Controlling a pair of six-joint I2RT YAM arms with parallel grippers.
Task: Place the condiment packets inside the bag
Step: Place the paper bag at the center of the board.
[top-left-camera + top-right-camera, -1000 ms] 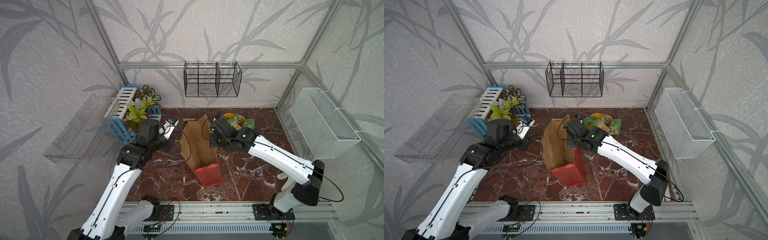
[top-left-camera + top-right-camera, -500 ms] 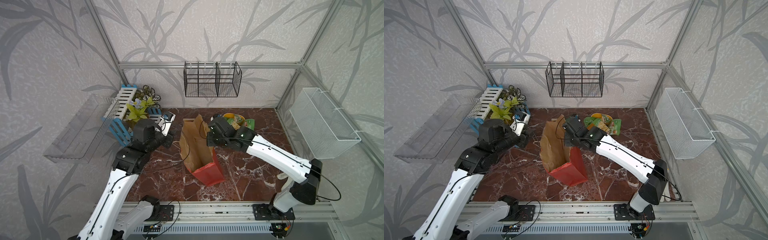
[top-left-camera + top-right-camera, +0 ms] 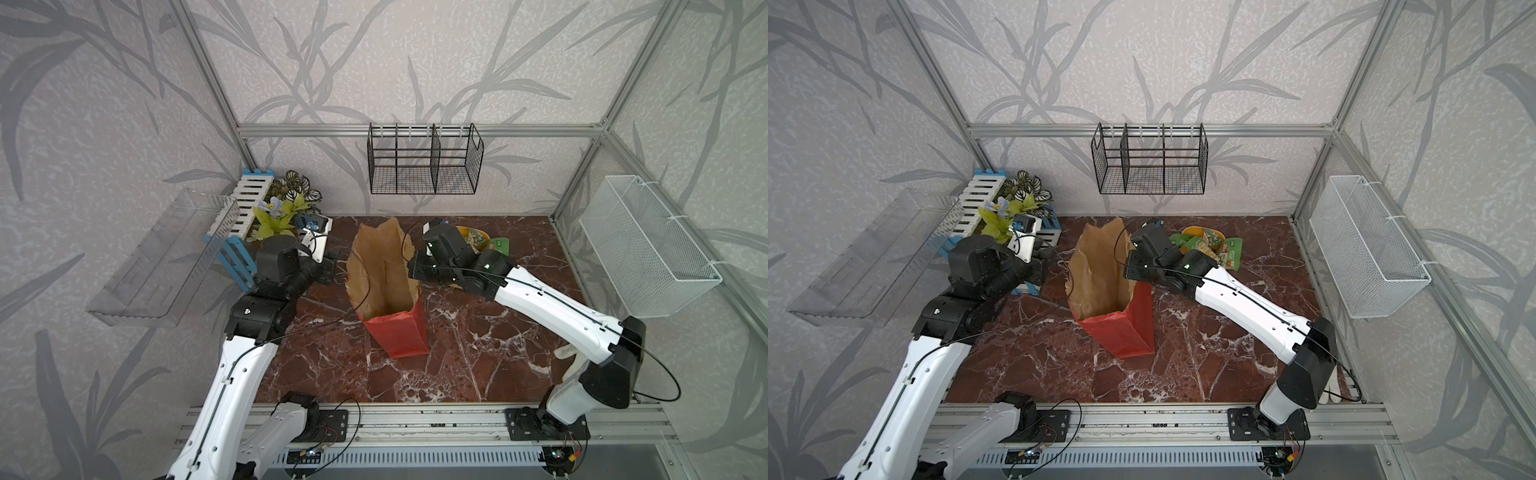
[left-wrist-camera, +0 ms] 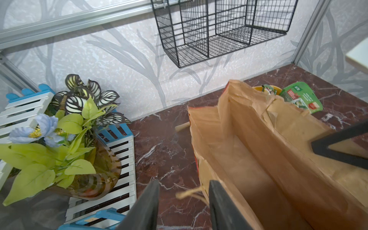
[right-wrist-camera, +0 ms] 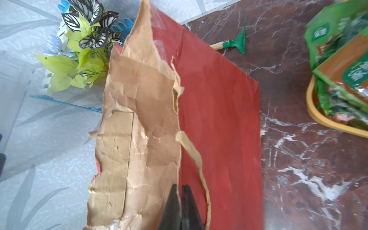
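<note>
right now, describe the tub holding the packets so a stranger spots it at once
Start at the red bag in the middle. To its right, by the back wall, sits the tub. It alone is round and yellow, heaped with green packets.

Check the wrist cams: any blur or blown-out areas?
Right wrist view: packets at the edge are soft, wall beside the plant washed out. Left wrist view: string handle of the bag, by the left end effector, is smeared; plant crisp.

Left pincer [image 4: 184, 183] hangs with jaws apart; right pincer [image 5: 179, 188] is pinched tight, both arms extended.
</note>
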